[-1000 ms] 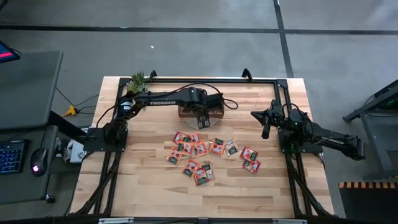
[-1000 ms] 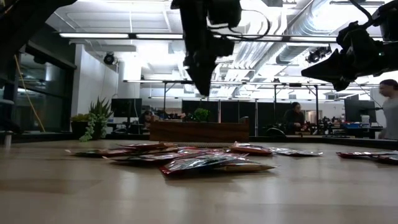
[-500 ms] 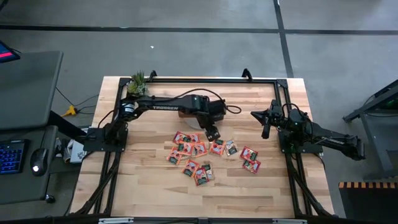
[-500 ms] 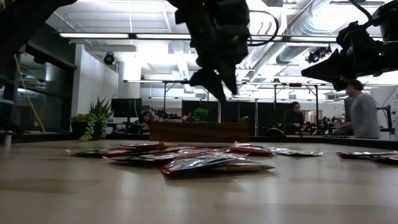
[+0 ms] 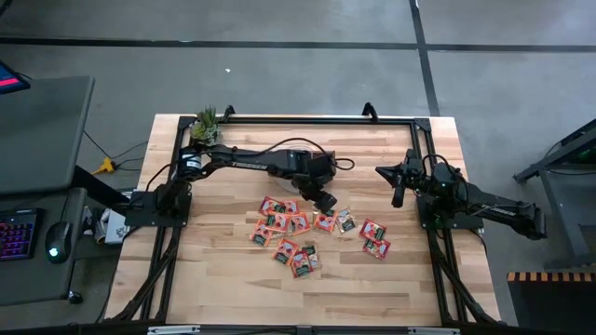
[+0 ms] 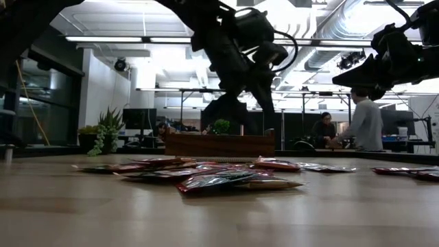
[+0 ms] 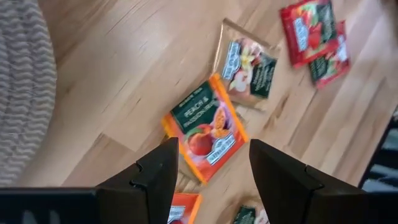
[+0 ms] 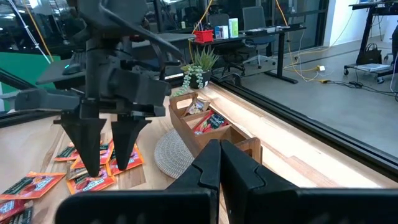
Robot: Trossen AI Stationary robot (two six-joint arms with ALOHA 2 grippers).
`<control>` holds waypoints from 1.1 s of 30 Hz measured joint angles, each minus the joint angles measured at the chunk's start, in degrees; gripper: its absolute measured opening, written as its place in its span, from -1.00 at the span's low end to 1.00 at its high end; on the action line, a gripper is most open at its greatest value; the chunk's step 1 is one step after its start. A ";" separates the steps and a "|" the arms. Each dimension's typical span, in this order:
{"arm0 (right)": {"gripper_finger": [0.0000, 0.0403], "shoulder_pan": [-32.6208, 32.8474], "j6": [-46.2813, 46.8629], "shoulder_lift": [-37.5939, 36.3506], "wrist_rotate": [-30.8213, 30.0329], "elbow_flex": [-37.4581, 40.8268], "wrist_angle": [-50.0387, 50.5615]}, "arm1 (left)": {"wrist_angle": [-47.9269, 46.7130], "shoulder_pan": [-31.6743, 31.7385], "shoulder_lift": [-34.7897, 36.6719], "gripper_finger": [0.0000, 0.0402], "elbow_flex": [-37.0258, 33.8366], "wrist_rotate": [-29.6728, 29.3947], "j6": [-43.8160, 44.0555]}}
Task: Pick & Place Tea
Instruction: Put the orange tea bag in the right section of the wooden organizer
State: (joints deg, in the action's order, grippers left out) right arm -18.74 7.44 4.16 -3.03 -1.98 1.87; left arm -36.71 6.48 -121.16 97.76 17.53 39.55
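Several flat tea sachets (image 5: pixel 307 233), mostly red and orange, lie scattered on the wooden table; in the low view they form a flat heap (image 6: pixel 226 180). My left gripper (image 5: pixel 325 202) hangs open above the far side of the cluster. Its fingers stand on either side of an orange peach sachet (image 7: pixel 205 127) without touching it. From the right wrist view the left gripper (image 8: pixel 109 169) points down over the sachets. The wooden tray (image 8: pixel 211 127) holds a few sachets. My right gripper (image 5: pixel 398 199) waits shut above the table's right side.
A round woven mat (image 8: pixel 171 152) lies beside the tray (image 6: pixel 219 145), which the left arm mostly hides in the high view. A small potted plant (image 5: pixel 205 126) stands at the far left corner. A black frame borders the table. People stand in the room behind.
My left gripper has swung from above the tray toward the table's near edge and right, and has come down over the far side of the sachet cluster. It has tipped while moving. The sachets and the right arm have stayed still.
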 joint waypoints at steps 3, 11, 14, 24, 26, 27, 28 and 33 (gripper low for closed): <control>-1.00 0.01 0.00 0.00 0.01 0.00 0.00 | 0.30 0.24 0.00 -0.03 -0.46 -0.17 1.48; -1.00 0.02 0.00 0.00 0.02 0.00 0.00 | 3.10 0.76 0.00 -0.03 -3.87 -1.45 4.30; -1.00 0.00 0.00 0.00 0.01 0.00 0.00 | 4.04 1.07 0.00 -0.03 -4.90 -1.37 4.55; -1.00 0.00 0.00 0.00 0.02 0.00 0.00 | 7.30 1.40 0.00 -0.03 -6.59 -0.28 5.70; -1.00 0.00 0.00 0.00 0.00 0.00 0.00 | 7.86 1.38 -0.63 -0.03 -6.58 -0.16 5.72; -1.00 0.00 0.00 -0.02 0.02 0.00 0.00 | 9.17 1.38 -1.53 -0.03 -6.49 0.36 5.78; -1.00 0.00 0.00 0.00 0.02 0.00 0.00 | 10.12 1.37 -2.39 -0.03 -6.48 1.10 5.90; -1.00 0.00 0.00 0.00 0.00 0.00 0.00 | 12.47 0.57 -4.04 -0.03 -6.35 3.78 7.22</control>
State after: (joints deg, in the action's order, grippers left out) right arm -18.74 7.44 4.16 -3.03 -1.98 1.87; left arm -24.24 7.05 -125.20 91.41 21.31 46.77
